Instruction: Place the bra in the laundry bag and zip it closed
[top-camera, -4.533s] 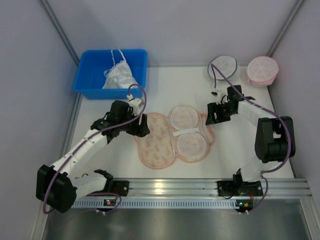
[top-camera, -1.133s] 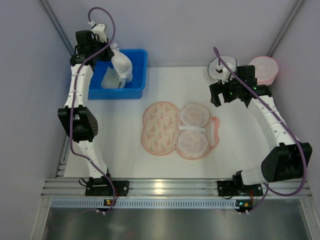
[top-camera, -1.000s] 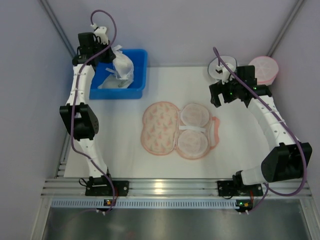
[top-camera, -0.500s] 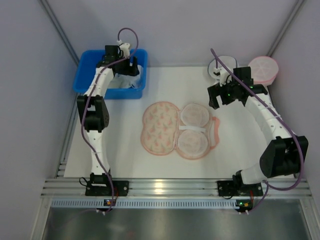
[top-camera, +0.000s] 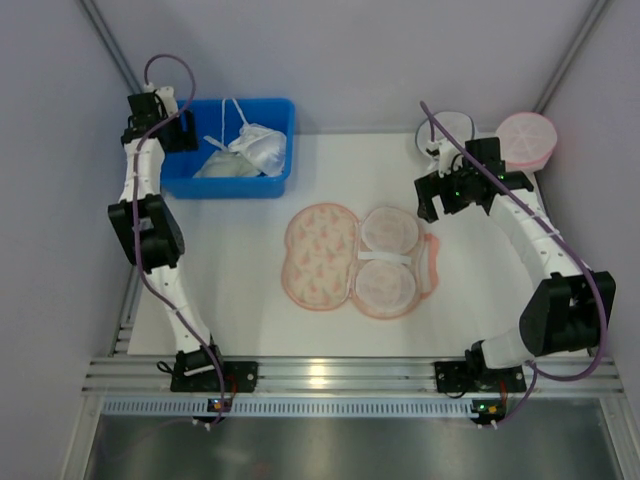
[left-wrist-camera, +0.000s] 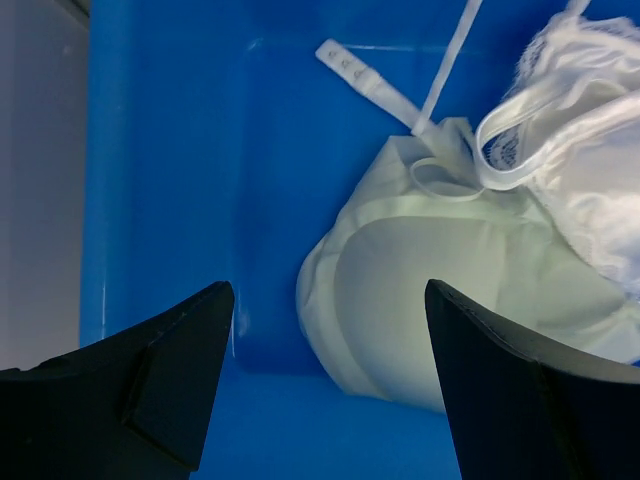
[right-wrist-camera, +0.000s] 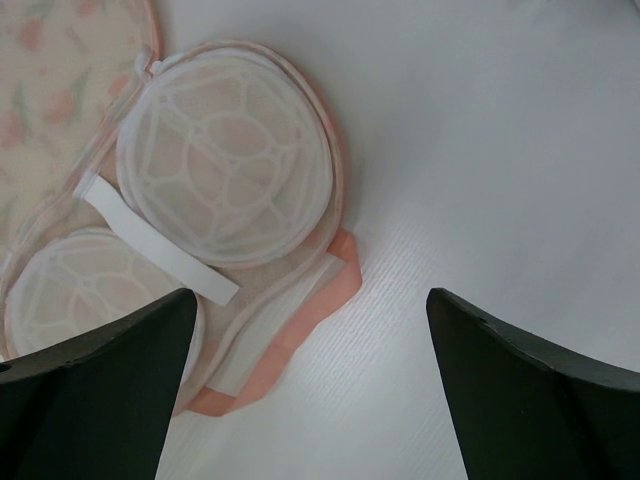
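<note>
Bra (left-wrist-camera: 440, 300) (padded, cream) in plastic bin (left-wrist-camera: 170, 150), mesh-lined figure-eight bag (top-camera: 318, 255) open

A white surface (top-camera: 490, 300) lay matte and evenly lit inside a booth. A plain, pale grey-lilac back wall (top-camera: 380, 50) stood behind it, with a left wall (top-camera: 50, 250) and a right wall (top-camera: 615, 200) of the same colour. A thin metal strut (top-camera: 115, 55) ran along each back corner. An aluminium rail (top-camera: 340, 375) crossed the near edge, with a bright glare at its middle. Below it lay a dull grey panel (top-camera: 350, 450).
</note>
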